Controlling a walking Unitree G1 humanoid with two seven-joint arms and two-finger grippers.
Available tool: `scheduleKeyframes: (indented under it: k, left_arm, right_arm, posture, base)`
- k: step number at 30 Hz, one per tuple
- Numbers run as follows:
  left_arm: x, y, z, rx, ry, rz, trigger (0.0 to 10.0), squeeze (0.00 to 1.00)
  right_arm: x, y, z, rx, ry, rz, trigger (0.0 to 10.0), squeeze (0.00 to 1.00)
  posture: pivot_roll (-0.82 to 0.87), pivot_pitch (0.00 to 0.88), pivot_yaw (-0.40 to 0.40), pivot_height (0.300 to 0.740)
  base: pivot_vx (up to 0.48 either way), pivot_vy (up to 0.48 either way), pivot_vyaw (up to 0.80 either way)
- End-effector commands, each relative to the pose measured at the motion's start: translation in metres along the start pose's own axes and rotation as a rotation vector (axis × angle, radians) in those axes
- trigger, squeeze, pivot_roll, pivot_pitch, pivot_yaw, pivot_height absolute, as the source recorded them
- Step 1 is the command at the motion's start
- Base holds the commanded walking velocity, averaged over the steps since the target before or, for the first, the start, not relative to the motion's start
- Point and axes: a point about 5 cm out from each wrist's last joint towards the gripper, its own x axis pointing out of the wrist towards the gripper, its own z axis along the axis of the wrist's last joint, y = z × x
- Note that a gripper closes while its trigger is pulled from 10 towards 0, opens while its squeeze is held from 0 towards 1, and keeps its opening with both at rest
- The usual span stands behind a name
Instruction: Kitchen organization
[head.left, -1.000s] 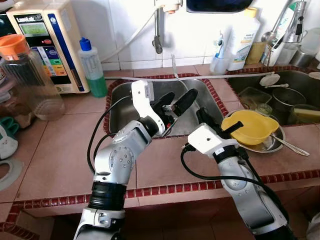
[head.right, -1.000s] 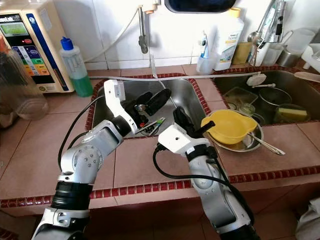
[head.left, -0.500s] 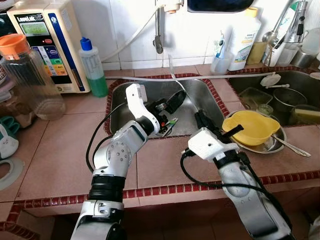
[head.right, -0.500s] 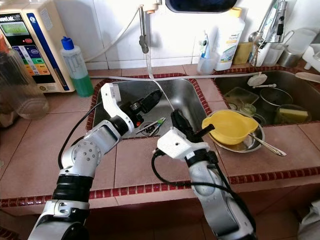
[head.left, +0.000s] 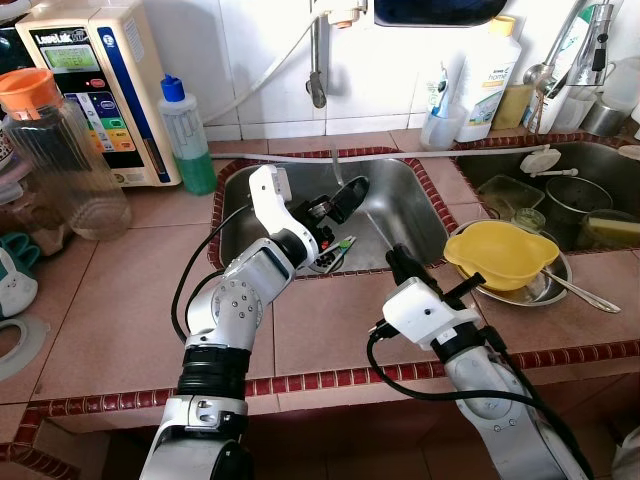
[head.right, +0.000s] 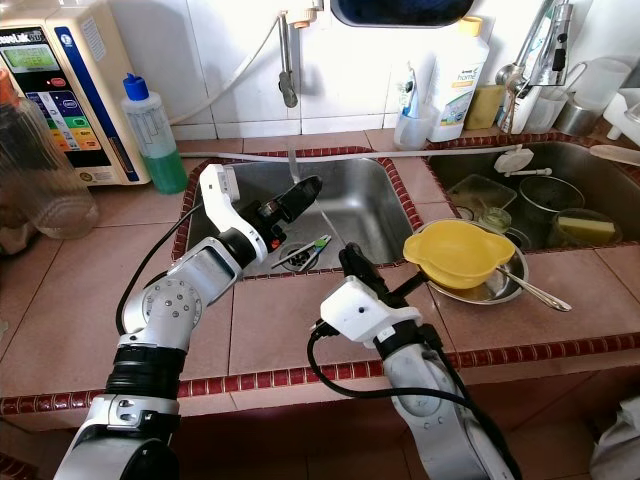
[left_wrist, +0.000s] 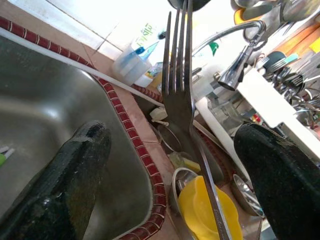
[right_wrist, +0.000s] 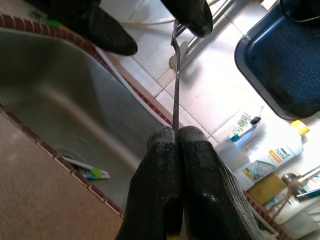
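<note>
A metal fork (head.left: 362, 208) slants up over the left sink (head.left: 395, 190), tines uppermost. My right gripper (head.left: 393, 262) is shut on its handle end, just above the sink's front rim; the right wrist view shows both fingers (right_wrist: 162, 150) pressed together around the thin handle (right_wrist: 175, 80). My left gripper (head.left: 332, 205) hovers over the sink, open. In the left wrist view the fork's tines (left_wrist: 179, 75) stand between its two fingers (left_wrist: 75, 170), which are well apart and touch nothing.
A yellow bowl (head.left: 500, 255) sits on a metal plate with a spoon (head.left: 580, 290), right of my right arm. A green toothbrush (head.left: 338, 250) lies in the left sink. Pots stand in the right sink (head.left: 575, 195). A water purifier (head.left: 85, 80), green bottle (head.left: 185, 135) and plastic jar (head.left: 60, 160) stand at left.
My right arm has drawn back toward the counter's front with the fork. The fork's tines have come between my left gripper's fingers, which have narrowed and sunk a little toward the sink.
</note>
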Motion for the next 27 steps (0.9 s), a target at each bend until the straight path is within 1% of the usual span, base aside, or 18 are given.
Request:
scheduleKeyframes:
  k: [1,2,3,4,5,6,7,9,12,17,18,19,21,27]
  left_arm:
    - [0.017,-0.025,-0.003,-0.045,-0.003,-0.067,10.0,0.0]
    - [0.018,-0.026,-0.003,-0.053,-0.001,-0.068,4.9,0.0]
    - [0.018,-0.026,-0.003,-0.059,0.0,-0.068,4.9,0.0]
    - [0.018,-0.026,-0.004,-0.063,0.001,-0.066,0.6,0.0]
    - [0.019,-0.026,-0.005,-0.066,0.011,-0.069,0.9,0.0]
    - [0.019,-0.026,-0.009,-0.066,0.033,-0.065,4.8,0.0]
    - [0.019,-0.026,-0.01,-0.067,0.035,-0.063,10.0,0.0]
    - [0.02,-0.026,-0.011,-0.067,0.036,-0.06,10.0,0.0]
    - [0.02,-0.025,-0.012,-0.074,0.039,-0.045,10.0,0.0]
    - [0.021,-0.024,-0.011,-0.092,0.033,-0.04,10.0,0.0]
    - [0.021,-0.024,-0.01,-0.096,0.03,-0.041,8.8,0.0]
    - [0.021,-0.022,-0.01,-0.098,0.025,-0.034,0.2,0.0]
    - [0.021,-0.02,-0.01,-0.104,0.021,-0.022,0.0,0.0]
    - [0.018,-0.011,-0.01,-0.127,0.009,0.021,0.0,0.0]
  right_arm:
    - [0.003,-0.004,0.013,0.008,-0.062,-0.004,0.0,0.0]
    - [0.003,-0.003,0.014,0.01,-0.073,0.0,0.0,0.0]
    - [0.003,-0.002,0.016,0.012,-0.08,0.002,0.0,0.0]
    - [0.003,-0.002,0.016,0.013,-0.083,0.004,0.0,0.0]
    - [0.003,-0.002,0.017,0.02,-0.092,0.007,0.0,0.0]
    - [0.003,-0.002,0.021,0.026,-0.114,0.007,0.0,0.0]
    - [0.003,-0.002,0.022,0.034,-0.12,0.01,0.0,0.0]
    - [0.004,-0.001,0.024,0.044,-0.127,0.019,0.0,0.0]
    - [0.004,0.002,0.028,0.083,-0.148,0.054,0.0,0.0]
    - [-0.001,0.012,0.024,0.107,-0.137,0.146,0.0,0.0]
    - [-0.002,0.014,0.022,0.102,-0.132,0.162,0.0,0.0]
    - [-0.003,0.015,0.02,0.095,-0.129,0.172,0.0,0.0]
    - [-0.004,0.015,0.019,0.085,-0.128,0.176,0.0,0.0]
    - [-0.004,0.013,0.017,0.061,-0.135,0.177,0.0,0.0]
  posture:
    - [0.03,0.0,0.043,0.74]
    - [0.03,0.0,0.043,0.74]
    - [0.03,0.0,0.043,0.74]
    - [0.03,0.0,0.043,0.74]
    - [0.03,0.0,0.043,0.74]
    - [0.03,0.0,0.043,0.74]
    - [0.03,0.0,0.043,0.74]
    - [0.03,0.0,0.042,0.74]
    - [0.03,0.0,0.041,0.74]
    - [0.03,0.0,0.04,0.74]
    - [0.03,0.0,0.04,0.74]
    - [0.03,0.0,0.038,0.74]
    - [0.03,0.0,0.038,0.74]
    - [0.03,0.0,0.037,0.74]
  base:
    - [0.0,0.0,0.0]
    - [0.0,0.0,0.0]
    - [0.0,0.0,0.0]
    - [0.0,0.0,0.0]
    - [0.0,0.0,0.0]
    - [0.0,0.0,0.0]
    - [0.0,0.0,0.0]
    - [0.0,0.0,0.0]
    - [0.0,0.0,0.0]
    - [0.0,0.0,0.0]
    - [0.0,0.0,0.0]
    - [0.0,0.0,0.0]
    - [0.0,0.0,0.0]
    - [0.0,0.0,0.0]
